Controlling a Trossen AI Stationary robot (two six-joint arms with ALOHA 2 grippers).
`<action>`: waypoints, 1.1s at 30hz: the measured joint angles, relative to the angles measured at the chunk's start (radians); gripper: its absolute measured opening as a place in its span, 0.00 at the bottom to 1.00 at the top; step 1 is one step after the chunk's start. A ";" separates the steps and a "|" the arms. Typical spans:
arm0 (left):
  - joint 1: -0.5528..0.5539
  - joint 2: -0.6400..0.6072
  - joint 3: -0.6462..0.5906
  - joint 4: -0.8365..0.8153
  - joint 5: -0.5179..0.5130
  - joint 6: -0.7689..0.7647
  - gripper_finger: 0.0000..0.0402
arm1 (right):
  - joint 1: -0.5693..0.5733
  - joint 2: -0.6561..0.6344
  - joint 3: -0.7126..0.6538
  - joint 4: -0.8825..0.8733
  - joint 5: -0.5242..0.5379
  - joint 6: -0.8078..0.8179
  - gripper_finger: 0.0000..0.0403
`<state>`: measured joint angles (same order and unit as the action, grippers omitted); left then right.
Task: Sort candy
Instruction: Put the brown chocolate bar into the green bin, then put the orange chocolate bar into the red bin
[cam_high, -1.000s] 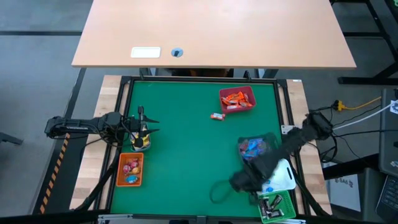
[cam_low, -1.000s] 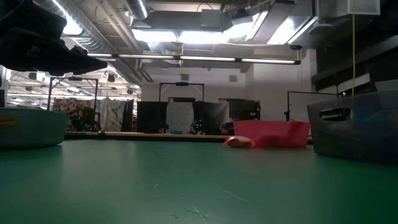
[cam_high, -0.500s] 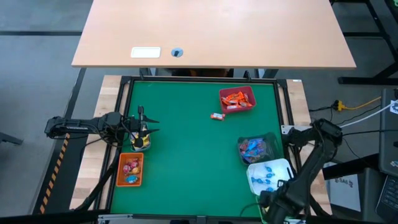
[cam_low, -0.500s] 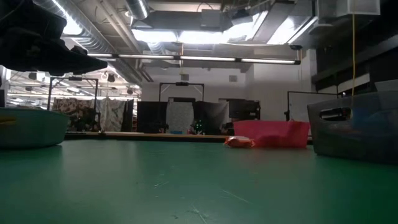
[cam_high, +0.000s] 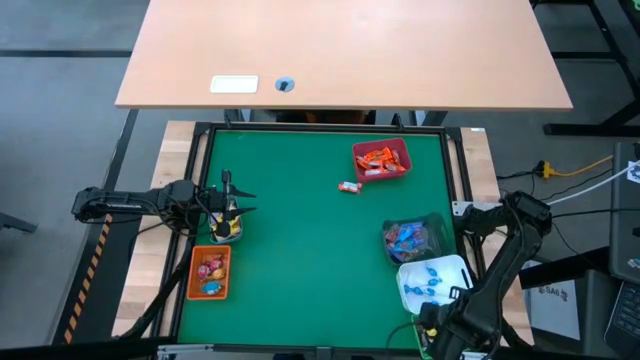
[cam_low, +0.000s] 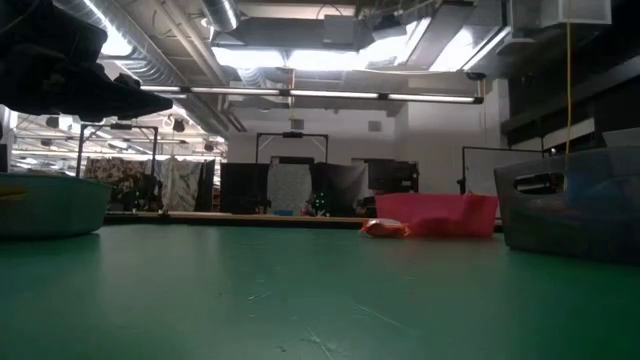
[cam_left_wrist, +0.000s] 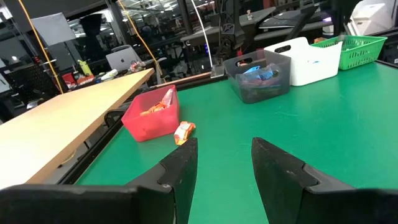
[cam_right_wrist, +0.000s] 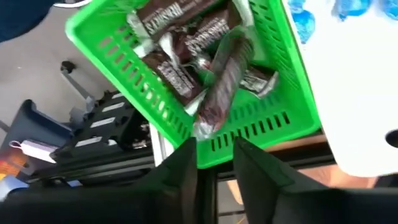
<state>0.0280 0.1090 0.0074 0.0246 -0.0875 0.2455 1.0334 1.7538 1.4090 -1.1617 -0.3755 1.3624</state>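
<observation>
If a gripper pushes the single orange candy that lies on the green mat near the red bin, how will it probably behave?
The orange candy looks small and flat in its wrapper, so it would probably slide on the green mat rather than roll. It seems light, so a slight push may move it far. Its shiny wrapper looks crinkled and may deform or slip when pinched.

Right past the right jaws there's a pile of dark brown candy (cam_right_wrist: 205, 56) lying jumbled in the green bin (cam_right_wrist: 124, 56), one long wrapper tilted. Blue pieces (cam_high: 430, 283) sit in the white bin beside it. A lone orange-red candy (cam_left_wrist: 184, 131) lies flat, well ahead of the left jaws.
</observation>
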 joint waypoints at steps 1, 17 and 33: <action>0.000 0.000 0.000 0.000 0.000 0.000 0.35 | 0.000 0.000 0.000 -0.008 -0.001 -0.001 0.27; 0.000 0.000 0.000 0.000 0.000 0.000 0.35 | -0.175 0.000 0.000 -0.025 -0.193 -0.132 0.32; 0.000 0.000 0.000 0.000 0.000 0.000 0.35 | -0.529 0.000 0.000 0.193 0.083 -0.786 0.32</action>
<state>0.0277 0.1093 0.0071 0.0244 -0.0879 0.2455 0.5043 1.7535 1.4090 -0.9692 -0.2923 0.5761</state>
